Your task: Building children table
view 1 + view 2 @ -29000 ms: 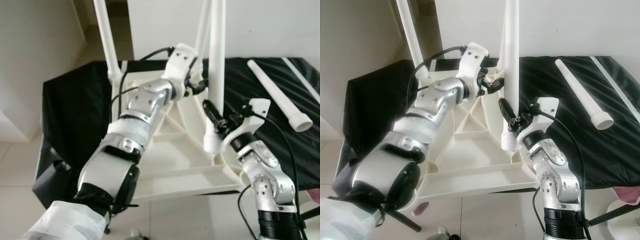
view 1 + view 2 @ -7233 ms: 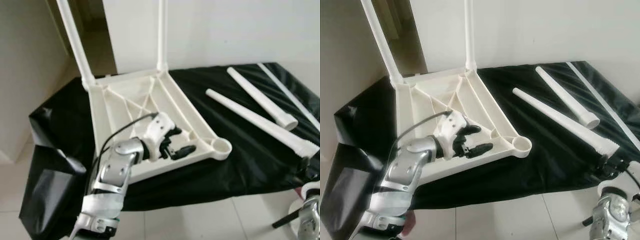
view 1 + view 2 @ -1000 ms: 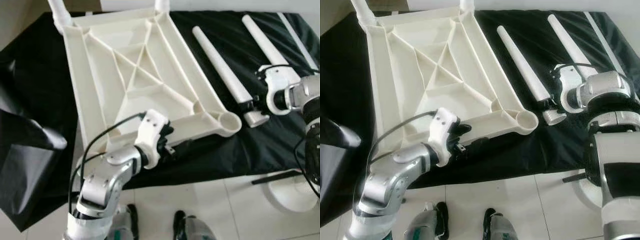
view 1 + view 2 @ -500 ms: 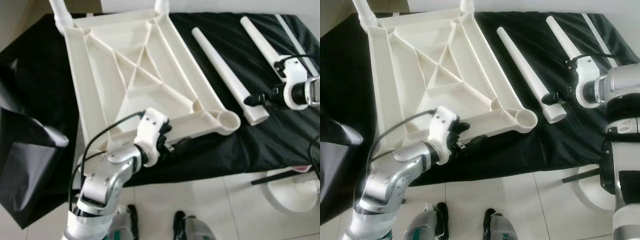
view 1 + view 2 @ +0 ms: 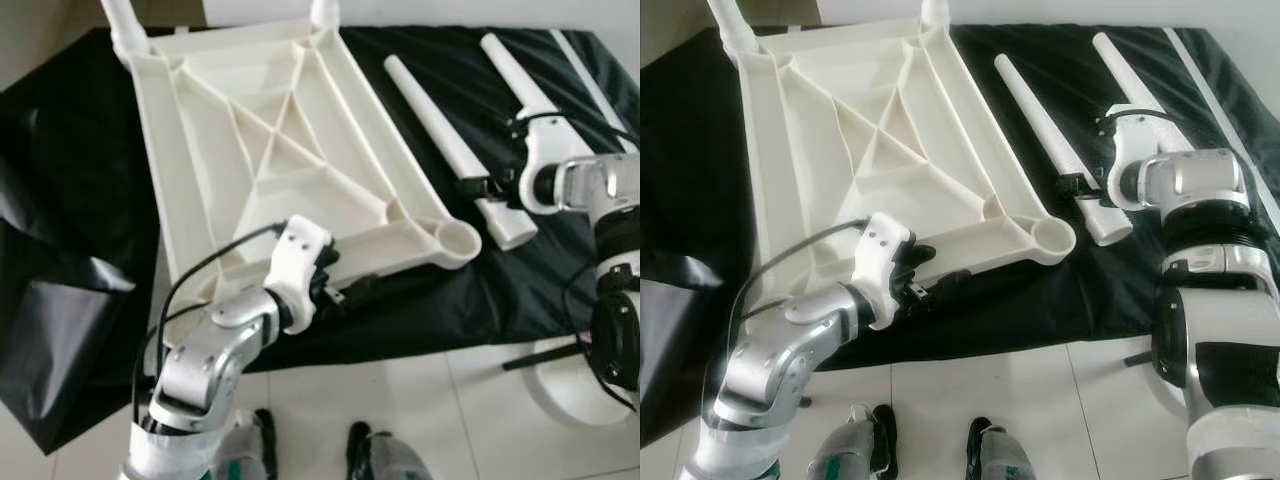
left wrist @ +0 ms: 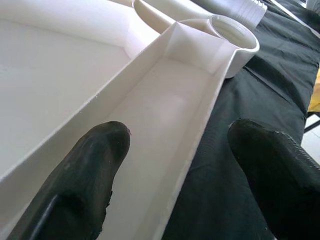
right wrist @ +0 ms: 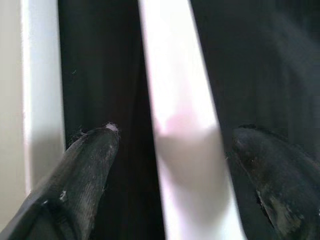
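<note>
The children's table is roughly half built. The white tabletop (image 5: pixel 270 150) lies upside down on the black-draped worktop (image 5: pixel 560 260), with two legs already standing in its far corner sockets (image 5: pixel 122 28). The near right socket (image 5: pixel 461 240) is an empty round cup, and two loose legs lie beside it on the cloth: the nearer leg (image 5: pixel 440 135) and a second leg (image 5: pixel 515 70) further out. Those still need seating.

The left pincer (image 5: pixel 352 291) is spread wide, straddling the tabletop's near edge rail without squeezing it; one finger (image 6: pixel 90 175) sits inside the channel, the other over the cloth. The right pincer (image 5: pixel 1072 185) is also open, its fingers (image 7: pixel 85 170) flanking the nearer leg close to its wide end, not yet closed.

The tabletop is smooth, matte moulded plastic, ribbed underneath with diagonal bracing. The legs are plain tapered tubes with a ridged collar at the wide end. The cloth is dull, creased black fabric
</note>
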Robot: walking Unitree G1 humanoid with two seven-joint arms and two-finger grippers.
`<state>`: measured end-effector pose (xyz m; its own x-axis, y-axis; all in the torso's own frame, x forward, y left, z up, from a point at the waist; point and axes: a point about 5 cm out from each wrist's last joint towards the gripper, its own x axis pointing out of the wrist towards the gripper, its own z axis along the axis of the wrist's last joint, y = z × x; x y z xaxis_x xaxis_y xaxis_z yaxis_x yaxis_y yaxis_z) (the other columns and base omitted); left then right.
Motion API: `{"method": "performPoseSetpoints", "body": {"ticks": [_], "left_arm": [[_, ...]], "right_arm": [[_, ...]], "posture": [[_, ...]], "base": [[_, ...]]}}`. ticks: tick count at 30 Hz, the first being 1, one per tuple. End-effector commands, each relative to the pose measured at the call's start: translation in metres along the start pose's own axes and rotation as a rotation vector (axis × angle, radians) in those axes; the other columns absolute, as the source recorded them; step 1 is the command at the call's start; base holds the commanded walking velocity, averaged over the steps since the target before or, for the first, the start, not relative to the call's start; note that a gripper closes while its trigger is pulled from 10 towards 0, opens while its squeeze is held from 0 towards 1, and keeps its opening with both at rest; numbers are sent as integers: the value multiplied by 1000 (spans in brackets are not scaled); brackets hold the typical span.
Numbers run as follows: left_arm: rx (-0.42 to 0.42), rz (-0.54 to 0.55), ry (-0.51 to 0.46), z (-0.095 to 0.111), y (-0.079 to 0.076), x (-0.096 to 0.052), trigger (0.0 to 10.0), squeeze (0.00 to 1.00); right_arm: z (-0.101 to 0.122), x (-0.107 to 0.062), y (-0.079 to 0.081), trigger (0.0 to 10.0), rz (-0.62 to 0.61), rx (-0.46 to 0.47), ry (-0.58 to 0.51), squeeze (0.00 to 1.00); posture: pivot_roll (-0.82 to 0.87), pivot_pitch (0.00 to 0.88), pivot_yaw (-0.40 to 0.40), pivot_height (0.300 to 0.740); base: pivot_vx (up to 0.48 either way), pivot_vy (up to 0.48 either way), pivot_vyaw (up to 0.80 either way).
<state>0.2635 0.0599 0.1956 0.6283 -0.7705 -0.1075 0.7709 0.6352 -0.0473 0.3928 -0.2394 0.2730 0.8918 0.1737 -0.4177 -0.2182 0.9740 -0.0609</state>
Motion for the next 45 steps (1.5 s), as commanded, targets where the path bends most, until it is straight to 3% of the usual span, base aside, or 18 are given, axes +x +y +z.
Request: {"method": "performPoseSetpoints", "body": {"ticks": [1, 14, 17, 32, 33, 35, 37, 38, 45], "left_arm": [[-19, -17, 29, -6, -4, -1, 10000, 0], [-48, -16, 63, -11, -9, -7, 10000, 0], [-59, -17, 73, -13, -11, -10, 10000, 0], [-86, -3, 105, -16, -15, -17, 10000, 0], [-89, -1, 106, -16, -15, -18, 10000, 0], [-93, 2, 106, -15, -15, -18, 10000, 0], [-93, 3, 106, -15, -15, -18, 10000, 0], [-94, 5, 105, -15, -14, -17, 10000, 0], [-90, 14, 99, -12, -11, -15, 10000, 0]], "right_arm": [[-8, 3, -3, 10000, -9, 32, 16, 0], [0, 6, -8, 10000, -87, 87, -67, 0], [2, 7, -8, 10000, -72, 148, -91, 0], [-8, 16, 9, 10000, 36, 186, -14, 0], [-9, 16, 10, 8588, 47, 187, 0, 0], [-9, 15, 10, 3725, 61, 210, 29, 0], [-9, 15, 9, 3412, 54, 210, 28, 0], [-8, 14, 8, 471, 53, 204, 31, 0], [-10, 10, 7, 0, 75, 220, 72, 0]], "posture": [[124, 276, -53, 740], [131, 327, -42, 740], [136, 349, -37, 740], [146, 386, -39, 740], [146, 386, -40, 740], [145, 386, -43, 740], [142, 383, -45, 740], [140, 380, -47, 740], [137, 364, -50, 740]], "base": [[0, 0, 0], [0, 0, 0], [0, 0, 0], [0, 0, 0], [0, 0, 0], [0, 0, 0], [0, 0, 0], [0, 0, 0], [0, 0, 0]]}}
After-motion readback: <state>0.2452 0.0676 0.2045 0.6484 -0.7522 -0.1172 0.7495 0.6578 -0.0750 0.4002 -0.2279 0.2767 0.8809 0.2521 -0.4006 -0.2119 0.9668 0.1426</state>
